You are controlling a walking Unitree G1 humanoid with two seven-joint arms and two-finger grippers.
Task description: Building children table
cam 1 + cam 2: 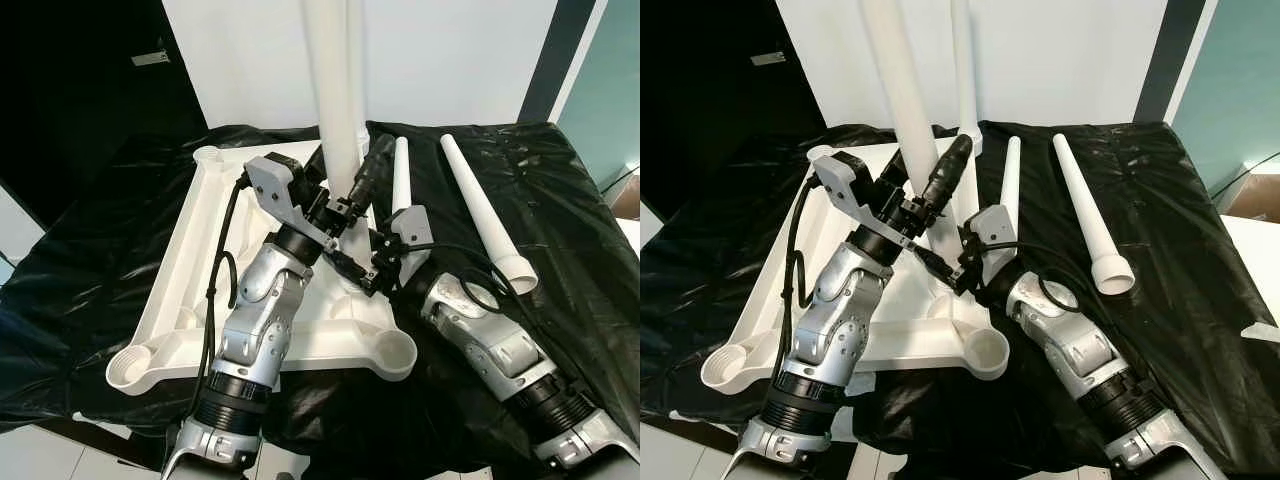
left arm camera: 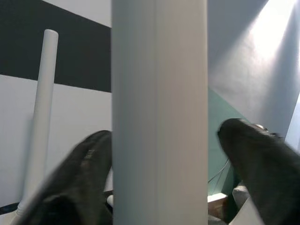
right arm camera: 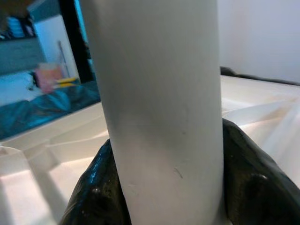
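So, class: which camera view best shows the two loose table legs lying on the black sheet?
The right eye view: both loose legs lie on the black sheet, one partly behind the right gripper. The left eye view shows them too, one partly behind the right gripper.

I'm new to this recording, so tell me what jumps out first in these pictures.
An upright white table leg rises from the middle of the upturned white tabletop, gripped by the right hand, with the left hand's fingers open around it. Two loose white legs lie on the black sheet to the robot's right.
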